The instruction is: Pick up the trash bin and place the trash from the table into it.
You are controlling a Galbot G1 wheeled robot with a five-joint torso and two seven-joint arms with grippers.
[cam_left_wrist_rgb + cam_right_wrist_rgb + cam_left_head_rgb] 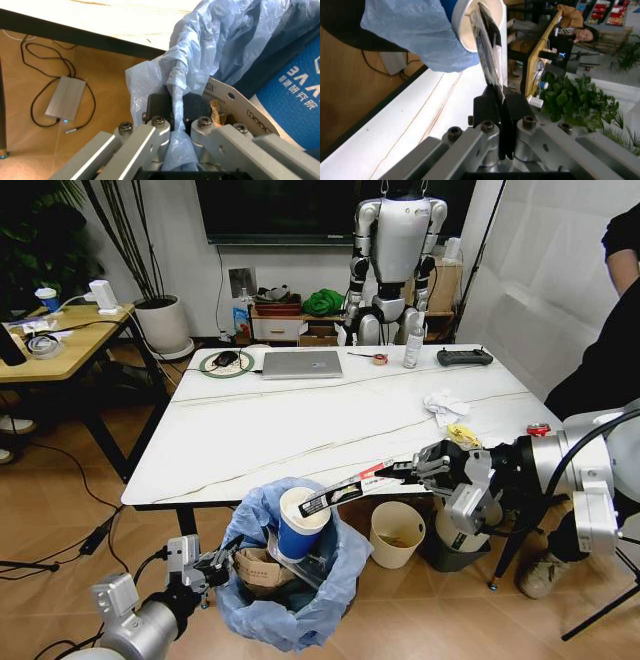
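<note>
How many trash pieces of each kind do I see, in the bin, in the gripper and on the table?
Blue paper cup: 1
Brown cardboard box: 1
Flat packet in the right gripper: 1
White tissue: 1
Red can: 1
Yellow scrap: 1
Clear plastic: 1
Total: at least 7

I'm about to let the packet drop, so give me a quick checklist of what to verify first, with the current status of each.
1. Left end effector shut on the trash bin's bag: ok.
2. Right end effector clamped on the flat packet: ok.
3. Packet tip over the trash bin opening: ok, it reaches the blue paper cup rim.
4. Room inside the bin: not ok, the cup and brown cardboard fill much of it.
5. Table cleared: not ok, crumpled tissue and a red can remain.
6. Bin held level: cannot tell.
</note>
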